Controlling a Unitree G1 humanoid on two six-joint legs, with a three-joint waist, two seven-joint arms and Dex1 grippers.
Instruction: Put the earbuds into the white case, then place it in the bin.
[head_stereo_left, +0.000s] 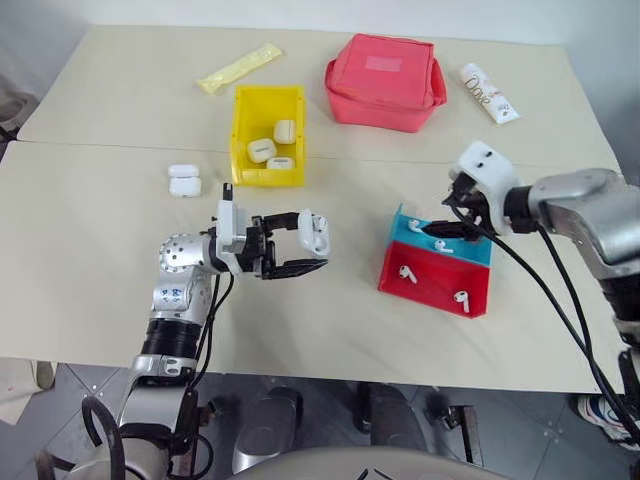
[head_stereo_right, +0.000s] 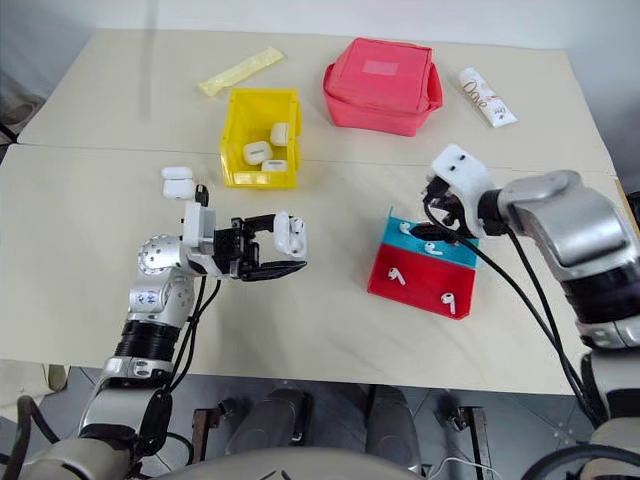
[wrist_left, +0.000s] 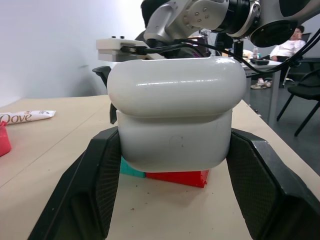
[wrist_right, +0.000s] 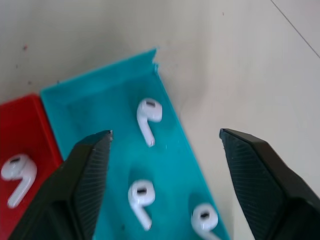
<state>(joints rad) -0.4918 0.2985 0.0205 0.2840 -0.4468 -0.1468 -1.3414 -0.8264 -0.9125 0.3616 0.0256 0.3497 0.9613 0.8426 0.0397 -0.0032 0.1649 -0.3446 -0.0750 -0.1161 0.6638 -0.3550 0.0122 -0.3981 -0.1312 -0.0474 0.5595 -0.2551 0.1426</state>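
My left gripper (head_stereo_left: 312, 243) is shut on a white case (head_stereo_left: 314, 232), held above the table near its front; up close the case (wrist_left: 175, 115) sits clamped between both fingers. My right gripper (wrist_right: 165, 133) hovers open over the blue end of the red-and-blue tray (head_stereo_left: 436, 281), touching nothing. Three earbuds (wrist_right: 148, 115) lie in the blue part and one earbud (wrist_right: 17, 172) shows in the red part; from the head, two earbuds (head_stereo_left: 408, 271) lie in the red part. The yellow bin (head_stereo_left: 241, 130) stands behind, holding three look-alike cases.
One more white case lies left of the bin. A pink-red pouch (head_stereo_left: 385, 80), a yellow packet (head_stereo_left: 240, 68) and a white Dove tube (head_stereo_left: 488, 92) lie at the back of the table. A seated person (wrist_left: 290, 45) is in the background.
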